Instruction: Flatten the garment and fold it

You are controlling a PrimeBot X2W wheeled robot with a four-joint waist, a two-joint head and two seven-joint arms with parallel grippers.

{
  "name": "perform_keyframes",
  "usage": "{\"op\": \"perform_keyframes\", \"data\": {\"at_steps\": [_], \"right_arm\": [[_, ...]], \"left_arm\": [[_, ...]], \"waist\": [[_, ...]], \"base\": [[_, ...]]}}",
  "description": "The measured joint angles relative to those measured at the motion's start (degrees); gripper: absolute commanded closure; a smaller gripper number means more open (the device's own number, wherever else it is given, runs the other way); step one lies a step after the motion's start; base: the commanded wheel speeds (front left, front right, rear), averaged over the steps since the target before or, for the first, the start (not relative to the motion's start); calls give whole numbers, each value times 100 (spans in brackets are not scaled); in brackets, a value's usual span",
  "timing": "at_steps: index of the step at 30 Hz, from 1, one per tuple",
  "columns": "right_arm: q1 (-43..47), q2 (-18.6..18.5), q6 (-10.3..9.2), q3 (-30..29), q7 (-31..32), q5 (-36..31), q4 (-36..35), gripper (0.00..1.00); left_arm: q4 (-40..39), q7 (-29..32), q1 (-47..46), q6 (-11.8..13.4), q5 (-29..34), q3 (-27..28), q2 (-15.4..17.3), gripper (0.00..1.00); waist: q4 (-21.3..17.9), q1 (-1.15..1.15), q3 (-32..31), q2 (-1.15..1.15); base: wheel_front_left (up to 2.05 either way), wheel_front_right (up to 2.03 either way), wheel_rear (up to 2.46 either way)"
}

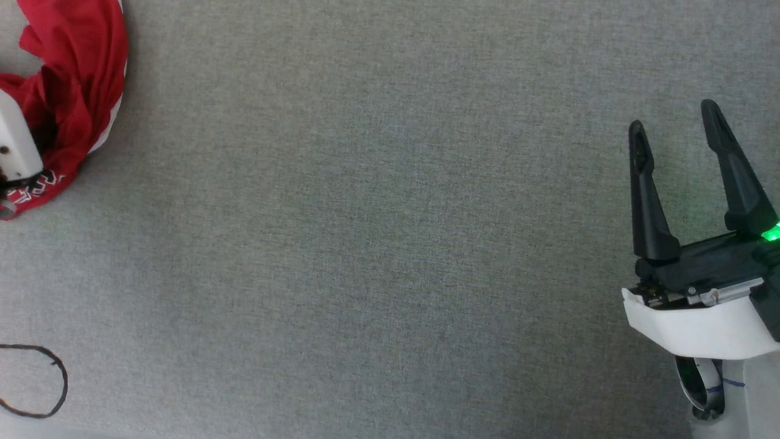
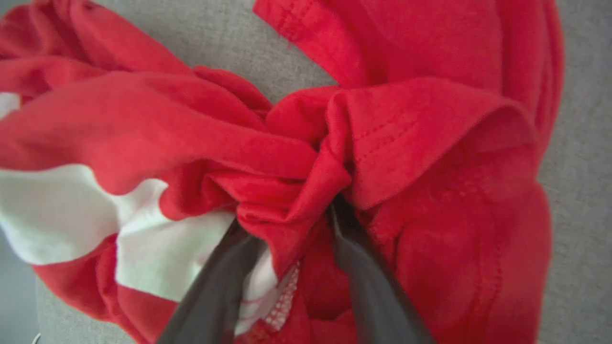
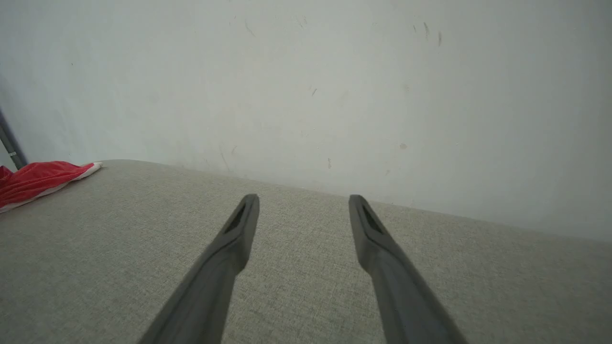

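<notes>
— Left hand [image 2: 287,215] is sitting deep in the garment [image 2: 430,143]. Its two dark fingers [image 2: 215,291] are straddling a bunched red fold, and their tips are buried in the cloth.
— Is it squeezing that fold?
— I cannot tell, because the fabric is hiding the tips. A white stripe [image 2: 62,215] is showing just beside one finger.
— Where is the garment lying?
— It is lying crumpled on the grey desk [image 1: 365,244], at the far upper left of the head view, bunching around the left arm's white casing [image 1: 15,143].
— And the right hand?
— The right hand [image 1: 673,116] is hovering over the desk's right side, well apart from the garment. Its fingers are spread with nothing between them, and a green light [image 1: 772,233] is glowing at its base.
— Anything else?
— A black cord loop [image 1: 36,381] is lying at the lower left.
</notes>
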Motion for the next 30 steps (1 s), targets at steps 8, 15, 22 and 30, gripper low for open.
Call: {"op": "perform_keyframes", "data": {"at_steps": [8,15,22,30], "right_arm": [[37,30,0,11,-1,0,120,0],[289,140,0,-30,-1,11,229,0],[463,238,0,-87,-1,75,304,0],[704,267,0,-188,-2,336,342,0]], "left_arm": [[-107,-520,104,-5,138,-420,261,100],[-561,-980,-86,-7,379,-1094,449,100],[-1339,-1090,-605,-7,414,-1855,621,100],[-2253,-1110,-1316,-8,409,-2748,689,100]], "waist": [[22,0,-345,0],[67,0,-867,0],[93,-1,-1436,0],[-69,-1,-1993,0]], "base": [[0,0,0],[0,0,0],[0,0,0],[0,0,0]]}}
